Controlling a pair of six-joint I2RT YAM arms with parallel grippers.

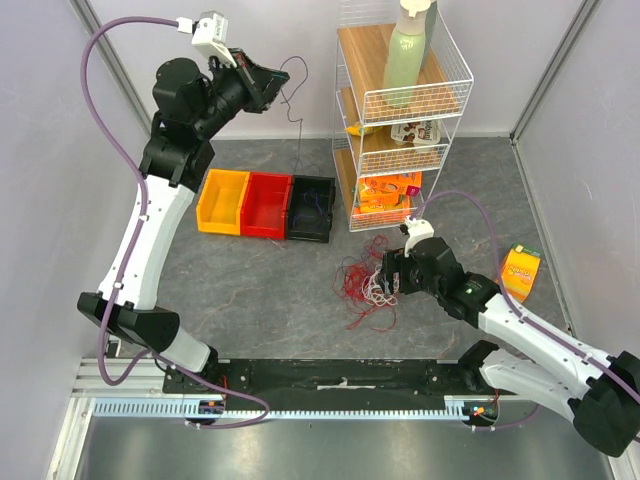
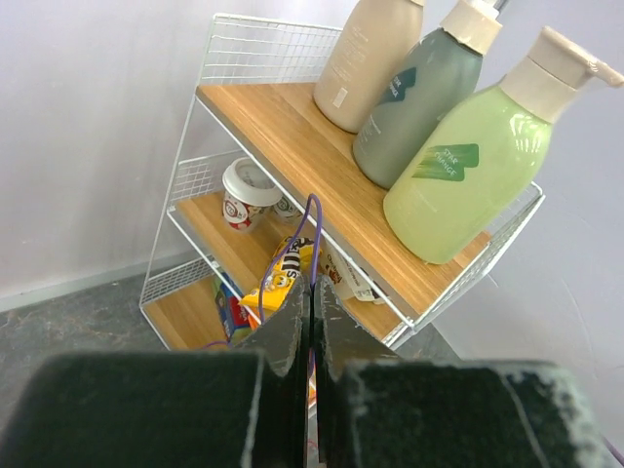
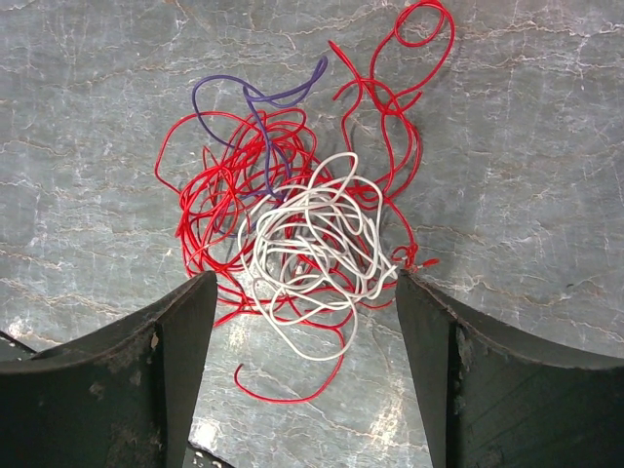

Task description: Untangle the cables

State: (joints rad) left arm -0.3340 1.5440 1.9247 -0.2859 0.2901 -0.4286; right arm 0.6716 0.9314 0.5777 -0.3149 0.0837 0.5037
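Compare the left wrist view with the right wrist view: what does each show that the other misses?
Only the left wrist: the wire rack with three bottles, and the left gripper shut on a purple cable. Only the right wrist: the tangle of red, white and purple cables lying between the fingers of the open right gripper. Both: the grey table.

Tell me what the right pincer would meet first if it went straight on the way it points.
Open, the right pincer points down at the tangled cables. It would likely meet the white cable clump first, centred between its fingers, then the table. How far above it hangs is unclear.
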